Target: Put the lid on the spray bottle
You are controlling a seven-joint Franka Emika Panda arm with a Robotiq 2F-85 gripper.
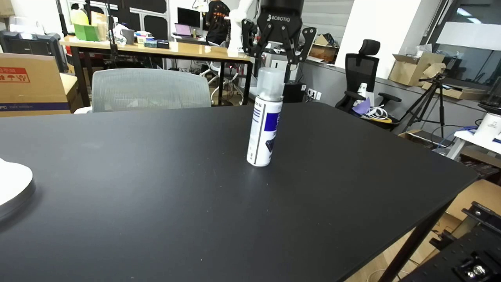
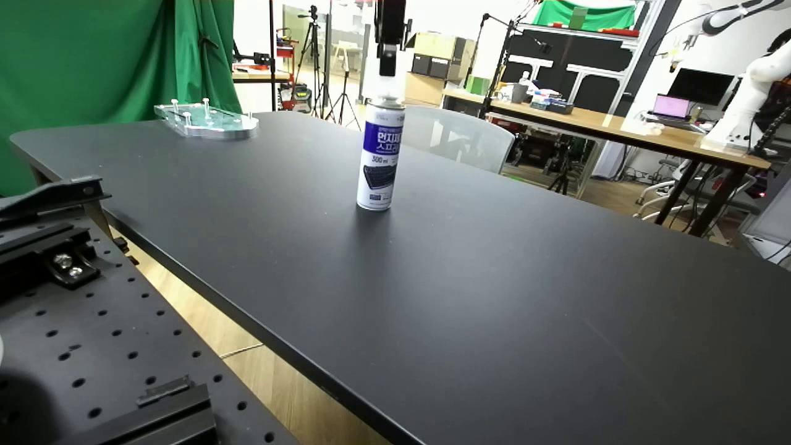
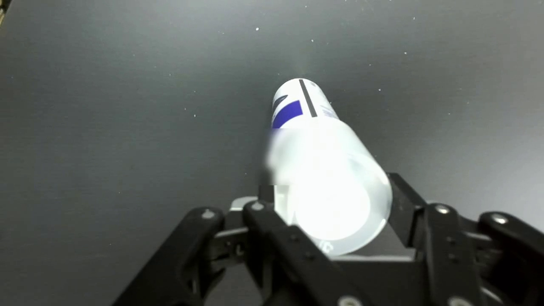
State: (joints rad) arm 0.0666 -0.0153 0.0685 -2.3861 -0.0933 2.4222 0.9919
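Note:
The white spray bottle (image 1: 263, 129) with blue label markings stands upright on the black table; it also shows in an exterior view (image 2: 378, 157) and in the wrist view (image 3: 295, 100). The translucent lid (image 1: 271, 81) sits over its top, with a metal collar visible at its lower edge. The lid is washed out against the bright background in an exterior view (image 2: 382, 88) and overexposed in the wrist view (image 3: 335, 208). My gripper (image 1: 275, 58) is at the lid, fingers closed around the lid, holding it. One finger hides the other in an exterior view (image 2: 387, 65).
The black table (image 1: 148, 188) carries a clear plate with pegs (image 2: 210, 120) near its far corner. A white rounded object (image 1: 13, 184) is at the table's left in an exterior view. A grey mesh chair (image 1: 150, 88) stands behind the table edge. A black perforated base (image 2: 123, 346) is alongside.

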